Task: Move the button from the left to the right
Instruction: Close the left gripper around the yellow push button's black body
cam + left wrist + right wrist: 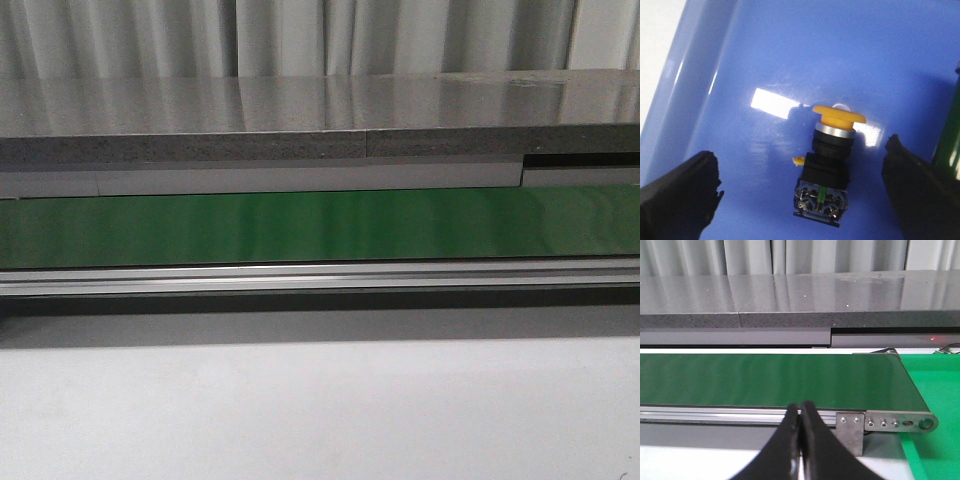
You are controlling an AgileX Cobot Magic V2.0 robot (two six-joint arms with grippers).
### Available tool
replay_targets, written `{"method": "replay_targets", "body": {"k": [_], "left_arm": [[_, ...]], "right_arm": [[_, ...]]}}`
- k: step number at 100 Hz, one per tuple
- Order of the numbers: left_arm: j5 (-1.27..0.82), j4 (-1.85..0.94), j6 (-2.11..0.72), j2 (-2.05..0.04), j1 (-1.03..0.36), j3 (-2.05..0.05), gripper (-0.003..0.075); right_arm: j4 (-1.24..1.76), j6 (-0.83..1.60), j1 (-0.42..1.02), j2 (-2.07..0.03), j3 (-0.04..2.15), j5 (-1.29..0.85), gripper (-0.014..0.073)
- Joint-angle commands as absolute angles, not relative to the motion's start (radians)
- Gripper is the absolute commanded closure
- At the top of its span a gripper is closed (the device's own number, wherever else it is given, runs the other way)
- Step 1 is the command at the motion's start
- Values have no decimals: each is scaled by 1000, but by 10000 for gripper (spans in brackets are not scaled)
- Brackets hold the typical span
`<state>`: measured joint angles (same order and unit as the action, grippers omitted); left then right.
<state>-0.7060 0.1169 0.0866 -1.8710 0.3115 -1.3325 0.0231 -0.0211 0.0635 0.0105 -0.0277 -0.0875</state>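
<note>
Step in hand: pre-grasp approach. The left gripper [802, 192] hovers with its fingers [677, 192] spread wide either side of the button [827, 165], touching nothing. The button lies tilted in a blue tray [790, 50], yellow head toward 12 o'clock. The right gripper [801, 440] idles, fingers pressed together and empty, facing the green conveyor belt [775, 380]. Next move: descend, then close on the black body.

The front view looks level and forward across the green conveyor belt [320, 228]; the right wrist view shares that belt, nearer; the left wrist view looks close down into a blue tray [790, 55].
</note>
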Motion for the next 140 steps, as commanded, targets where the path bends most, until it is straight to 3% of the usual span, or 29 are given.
{"method": "replay_targets", "body": {"k": [1, 121, 131, 140], "left_arm": [[-662, 121, 96, -1836, 313, -1364, 94], [-647, 116, 96, -1994, 313, -1362, 106], [-645, 116, 96, -1994, 313, -1362, 176], [-645, 116, 96, -1994, 313, -1362, 304]], "right_arm": [[14, -19, 67, 32, -12, 0, 662], [14, -19, 67, 32, -12, 0, 662], [14, -19, 67, 32, -12, 0, 662], [14, -19, 67, 32, -12, 0, 662]]}}
